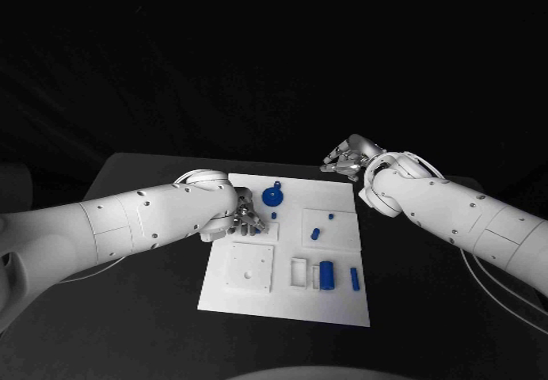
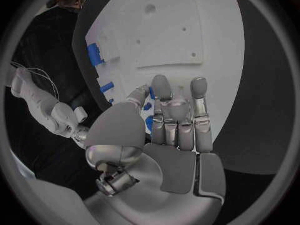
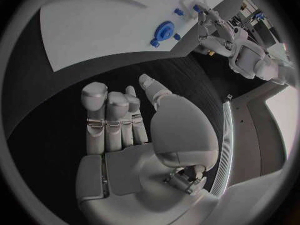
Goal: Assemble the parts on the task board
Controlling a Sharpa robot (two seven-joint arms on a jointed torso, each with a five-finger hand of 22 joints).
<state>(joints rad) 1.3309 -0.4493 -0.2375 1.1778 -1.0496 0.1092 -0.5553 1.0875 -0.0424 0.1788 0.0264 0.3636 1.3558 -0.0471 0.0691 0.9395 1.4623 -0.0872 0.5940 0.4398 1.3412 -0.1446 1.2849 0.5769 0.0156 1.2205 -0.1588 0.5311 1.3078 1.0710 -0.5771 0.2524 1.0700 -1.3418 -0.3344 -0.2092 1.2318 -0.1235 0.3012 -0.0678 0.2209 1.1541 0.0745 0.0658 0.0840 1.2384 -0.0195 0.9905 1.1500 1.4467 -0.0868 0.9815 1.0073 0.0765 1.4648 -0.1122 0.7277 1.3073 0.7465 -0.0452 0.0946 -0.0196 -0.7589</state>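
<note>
Nearest the head camera, the task board (image 1: 229, 297) is lying flat on the black table (image 1: 137, 340). Blue parts are sitting on it: a long cylinder (image 1: 327, 275) in a white tray and a thin bar (image 1: 354, 278) beside it, both well apart from either hand. Left hand (image 1: 242, 221) is hovering over the board's left edge, fingers (image 2: 164, 92) curled, holding a small blue peg between thumb and index finger; other small blue pegs (image 2: 149, 121) are showing just beyond its fingertips. A round blue gear (image 1: 273, 195) is lying near that hand, toward the far edge. Right hand (image 1: 347, 157) is hanging off the board past its far right corner, over bare table, fingers (image 3: 107, 110) curled, holding nothing.
</note>
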